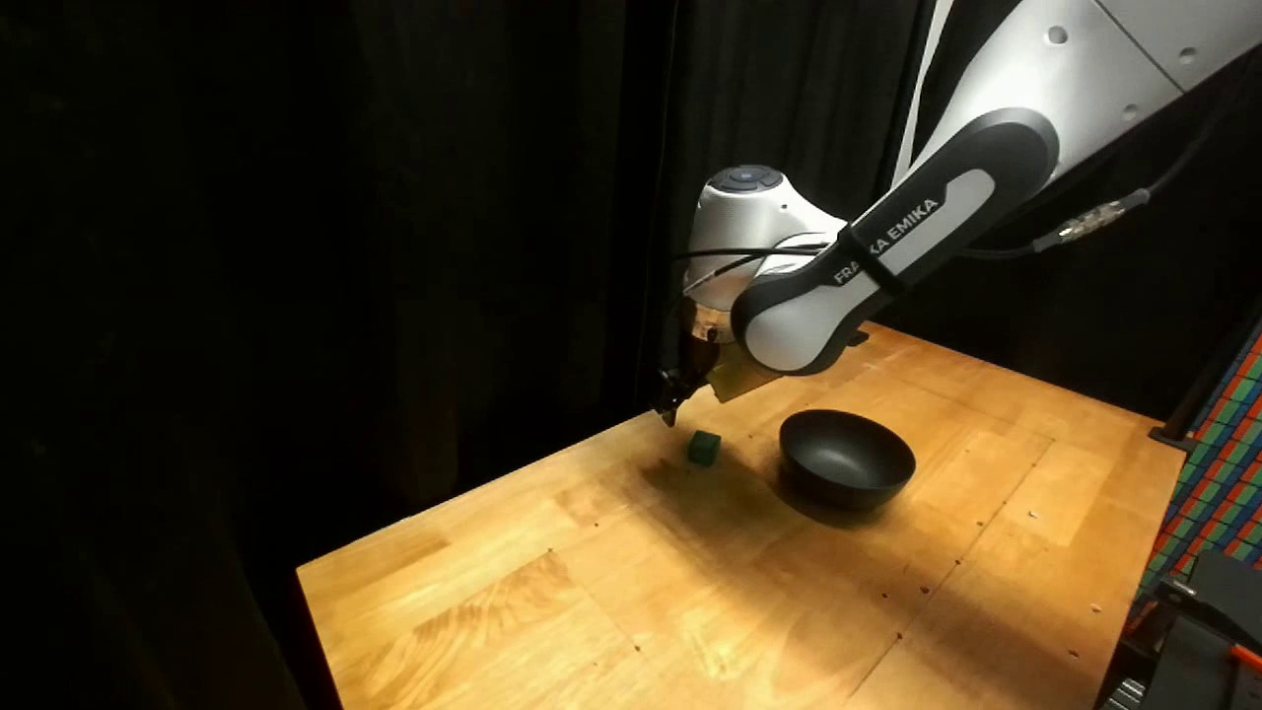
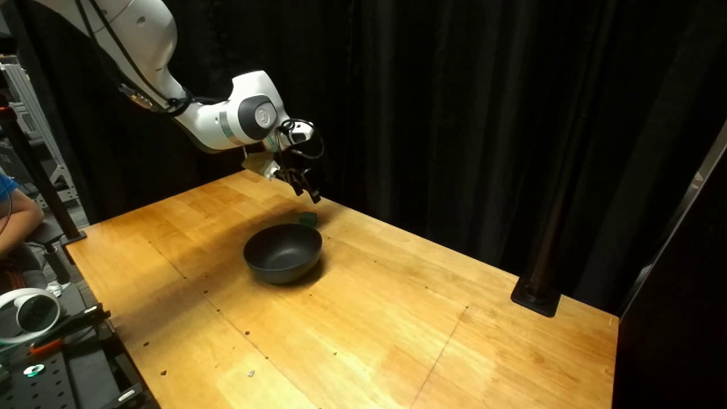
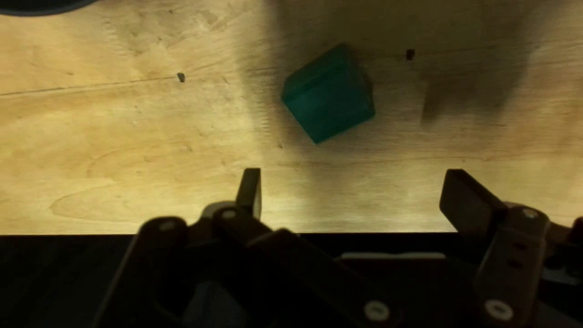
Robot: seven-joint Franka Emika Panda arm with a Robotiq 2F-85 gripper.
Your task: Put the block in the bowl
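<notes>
The block [image 1: 704, 448] is a small dark green cube on the wooden table. It also shows in an exterior view [image 2: 308, 218], partly behind the bowl, and in the wrist view [image 3: 329, 98], turned at an angle, ahead of the fingers. The black bowl [image 1: 846, 461] stands upright beside the block; its inside shows bare in both exterior views [image 2: 284, 255]. Only its edge [image 3: 45, 8] shows at the wrist view's top left. My gripper [image 3: 353, 175] is open with nothing between its fingers. In both exterior views it hangs above the table near the block [image 1: 669, 406] [image 2: 306, 195], not touching it.
The wooden table [image 1: 690, 631] has its long edge close to the block, with a black curtain [image 2: 454, 113] behind it. A dark post with a base plate [image 2: 535, 295] stands at the table's edge. A cart with gear [image 2: 62, 363] and a person's arm [image 2: 20, 218] are beside the table.
</notes>
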